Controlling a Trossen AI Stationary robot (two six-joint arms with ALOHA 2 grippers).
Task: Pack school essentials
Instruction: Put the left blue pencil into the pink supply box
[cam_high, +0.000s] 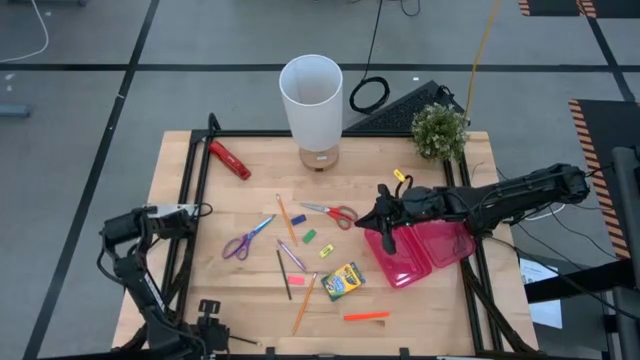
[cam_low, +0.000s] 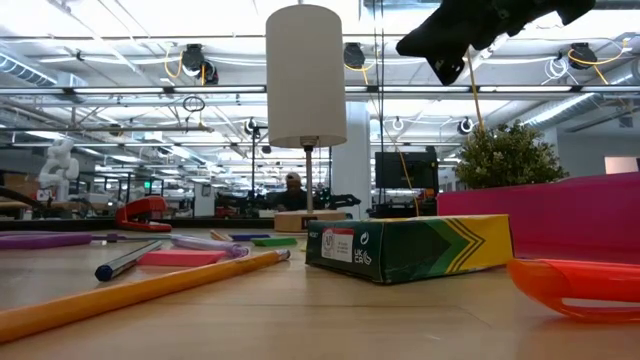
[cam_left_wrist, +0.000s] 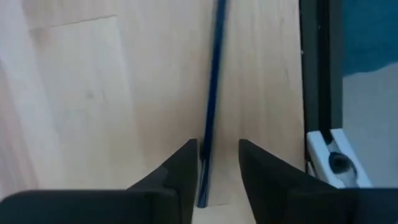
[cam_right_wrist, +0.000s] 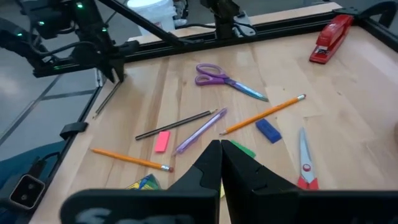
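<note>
While the left gripper sits low at the bench's front edge with its fingers parted around a thin dark pen, nothing is pinched yet: the shaft runs through the gap, close to one finger, and I cannot tell if it touches. That pen lies along the bench's front rail, well apart from the other supplies. The right gripper hangs above the pink case near the right edge, clenched and empty.

Pens and pencils are light, stiff and round, so they will likely roll or swivel if taken near an end; a pinch at mid-shaft looks safest. The purple scissors and red scissors are rigid but lopsided (heavier at the handles, I would guess), best taken at the pivot. The erasers are tiny and easy to lose. The crayon box, mid-bench toward the front edge, is light card with flat sides that should suit a squeeze across its width.

From the left wrist view the pen's far end is cut off, and the marker near the front edge shows only in part in the low view.
</note>
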